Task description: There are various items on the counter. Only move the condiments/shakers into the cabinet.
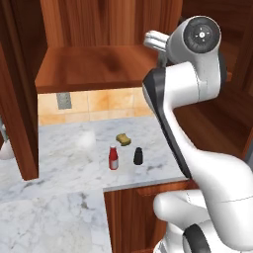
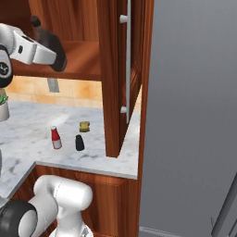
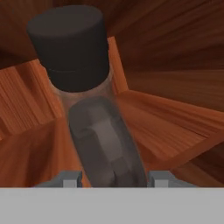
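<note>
In the hand view my gripper (image 3: 114, 177) is shut on the dark brown bottle (image 3: 94, 118), whose black cap points away into the reddish-brown cabinet (image 3: 175, 105). The right base view shows the hand (image 2: 54, 52) held over the cabinet's shelf board (image 2: 83, 60). Down on the marble counter (image 1: 64, 163) stand the small red bottle (image 1: 113, 158) (image 2: 56, 138) and the black shaker (image 1: 138, 156) (image 2: 79, 142). The yellow-brown spongy lump (image 1: 123, 139) (image 2: 84, 126) lies just behind them.
The cabinet's open door (image 2: 115, 78) with its long handle (image 2: 128, 60) hangs to the right of the hand. A wooden side panel (image 1: 17, 99) reaches down to the counter on the left. An outlet (image 1: 63, 100) sits on the tiled wall.
</note>
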Tool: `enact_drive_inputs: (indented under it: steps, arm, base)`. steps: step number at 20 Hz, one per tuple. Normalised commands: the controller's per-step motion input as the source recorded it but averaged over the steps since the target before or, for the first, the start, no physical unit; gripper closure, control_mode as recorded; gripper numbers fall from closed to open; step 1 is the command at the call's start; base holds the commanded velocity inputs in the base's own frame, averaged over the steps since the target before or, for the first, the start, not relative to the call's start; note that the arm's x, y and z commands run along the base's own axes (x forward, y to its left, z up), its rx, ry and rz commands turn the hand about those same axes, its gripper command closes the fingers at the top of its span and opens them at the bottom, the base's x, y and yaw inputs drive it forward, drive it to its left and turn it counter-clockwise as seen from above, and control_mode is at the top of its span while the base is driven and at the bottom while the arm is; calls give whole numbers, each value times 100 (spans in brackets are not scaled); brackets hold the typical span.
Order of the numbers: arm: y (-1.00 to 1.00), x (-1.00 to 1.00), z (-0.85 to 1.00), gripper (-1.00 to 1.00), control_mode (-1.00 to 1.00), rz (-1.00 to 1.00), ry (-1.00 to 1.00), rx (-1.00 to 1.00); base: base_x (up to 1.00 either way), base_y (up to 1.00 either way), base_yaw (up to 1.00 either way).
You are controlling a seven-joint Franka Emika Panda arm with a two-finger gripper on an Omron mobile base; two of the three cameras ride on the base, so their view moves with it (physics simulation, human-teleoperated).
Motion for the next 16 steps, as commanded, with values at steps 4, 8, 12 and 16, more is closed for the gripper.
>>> enact_drive_inputs:
  steps: [4,8,12,16]
  arm:
    - [-14,55,-4,100,-100,0,0,0]
    - [-20,57,-4,100,-100,0,0,0]
    - [-10,44,-11,100,-100,0,1,0]
    - [-13,47,-17,100,-100,0,8,1]
  base:
    - [0,0,0]
    - [0,0,0]
    - [0,0,0]
    - [0,0,0]
